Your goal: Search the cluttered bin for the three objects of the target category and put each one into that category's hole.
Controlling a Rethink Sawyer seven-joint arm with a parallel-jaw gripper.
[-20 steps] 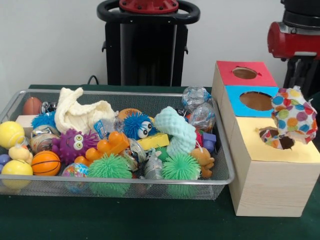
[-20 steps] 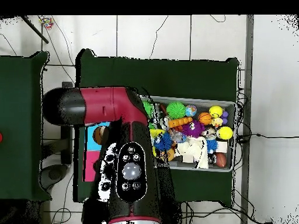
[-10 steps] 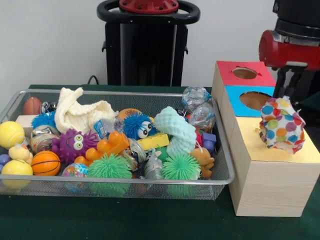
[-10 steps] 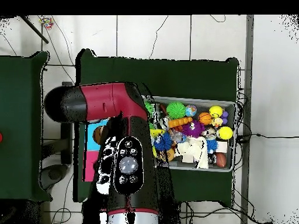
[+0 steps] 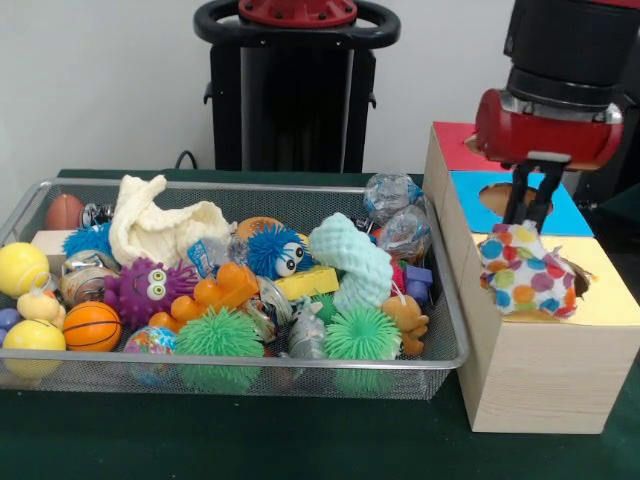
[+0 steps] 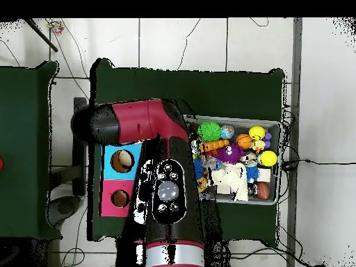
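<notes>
The polka-dot cloth (image 5: pixel 527 274) hangs bunched right over the yellow section (image 5: pixel 610 300) of the wooden box (image 5: pixel 530 370), its lower folds sitting on the yellow top and covering most of the hole there, with just a dark sliver of the opening peeking out at the cloth's 3 o'clock edge. Straight up at 12 o'clock from it, the gripper (image 5: pixel 530 212) comes down with its dark fingers (image 5: pixel 543 200) pinching the top of the cloth between them. Behind that, at 12 o'clock on the box, sit the blue section (image 5: pixel 570 215) and then the red section (image 5: pixel 455 150), both partly blocked by the red and black arm (image 5: pixel 550 120); in the overhead view the arm (image 6: pixel 163 195) sweeps across the box, leaving the blue hole (image 6: pixel 122 161) and red hole (image 6: pixel 120 199) showing. Out at 9 o'clock from the box, the wire mesh bin (image 5: pixel 250 375) is packed: a white cloth (image 5: pixel 160 225), a purple googly-eyed ball (image 5: pixel 150 290), a blue spiky ball (image 5: pixel 275 250), green spiky balls (image 5: pixel 218 335), a small basketball (image 5: pixel 92 326), yellow balls (image 5: pixel 22 268), and a pale mint foam piece (image 5: pixel 350 260).
</notes>
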